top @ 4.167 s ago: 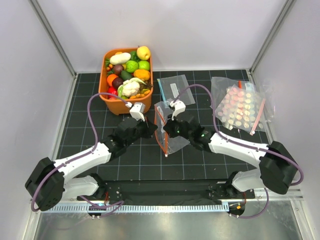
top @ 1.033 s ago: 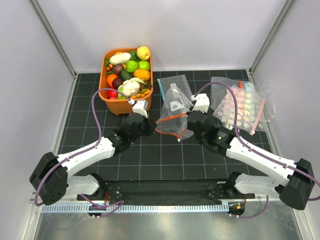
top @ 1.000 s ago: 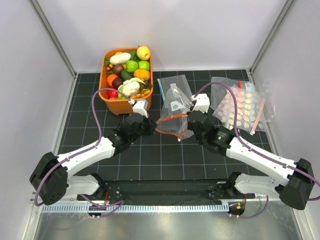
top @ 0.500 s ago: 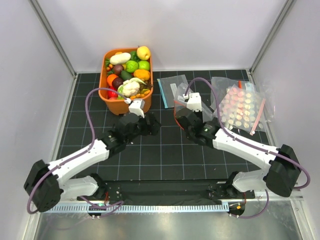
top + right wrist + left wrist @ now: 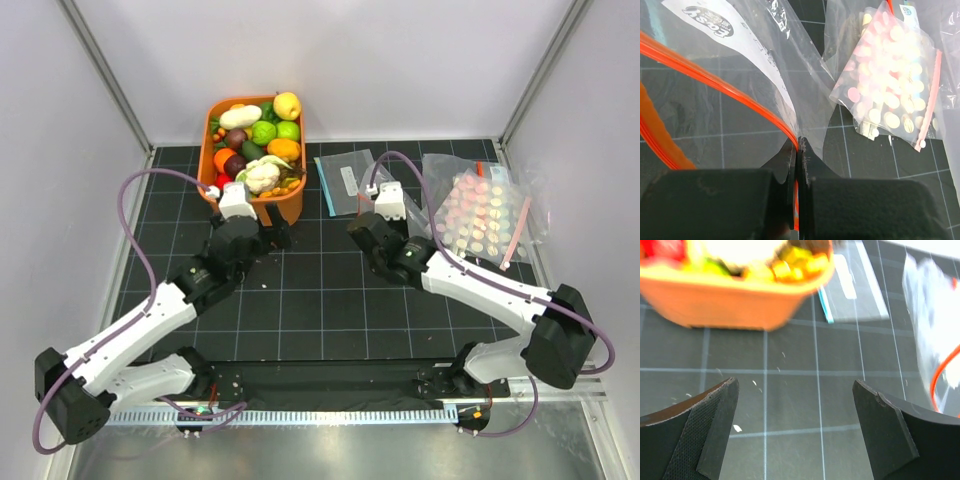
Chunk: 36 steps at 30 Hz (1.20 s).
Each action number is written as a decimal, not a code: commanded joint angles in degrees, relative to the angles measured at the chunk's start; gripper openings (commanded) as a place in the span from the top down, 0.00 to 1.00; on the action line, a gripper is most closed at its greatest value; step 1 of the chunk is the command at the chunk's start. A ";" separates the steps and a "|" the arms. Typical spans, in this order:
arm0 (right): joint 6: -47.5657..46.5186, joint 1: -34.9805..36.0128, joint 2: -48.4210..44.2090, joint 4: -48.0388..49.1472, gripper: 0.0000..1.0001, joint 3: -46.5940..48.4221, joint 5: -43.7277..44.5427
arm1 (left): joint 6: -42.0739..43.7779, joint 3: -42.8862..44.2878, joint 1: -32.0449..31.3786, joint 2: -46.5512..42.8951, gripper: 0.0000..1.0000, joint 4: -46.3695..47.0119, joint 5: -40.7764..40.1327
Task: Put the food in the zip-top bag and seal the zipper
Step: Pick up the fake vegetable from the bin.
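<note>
Right wrist view, right claw [image 5: 799, 150] pinching thin orange-red zipper strip [image 5: 715, 81] of crinkly clear bag [image 5: 747, 110], left claw [image 5: 795, 389] (jaws wide apart) beside orange plastic tub [image 5: 730, 297] of toy food [image 5: 262, 133].

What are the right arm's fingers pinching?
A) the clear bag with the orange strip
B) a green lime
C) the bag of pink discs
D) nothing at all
A: in the right wrist view, the right fingers are shut tight on the edge of the bag, right where its orange strip runs.
</note>
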 commanded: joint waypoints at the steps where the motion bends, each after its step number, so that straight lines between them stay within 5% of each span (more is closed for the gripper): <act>1: -0.03 -0.13 2.06 -0.46 0.99 3.43 0.53 | -0.03 7.72 0.92 1.43 0.00 -6.07 -9.33; 12: -2.23 -0.13 1.19 2.79 0.99 1.86 -7.73 | 3.84 24.08 13.49 18.46 0.00 -10.14 -3.73; 20: -2.49 -0.21 1.71 3.40 0.99 1.77 -9.67 | 13.85 28.39 14.11 29.90 0.00 0.39 -5.57; 28: -2.58 -0.48 1.19 4.11 0.99 1.15 -11.25 | 23.61 36.56 14.55 44.13 0.00 -1.08 -9.96; 36: -2.58 -0.65 1.19 4.46 0.99 1.15 -12.04 | 21.87 40.43 16.22 46.88 0.00 -1.52 -7.78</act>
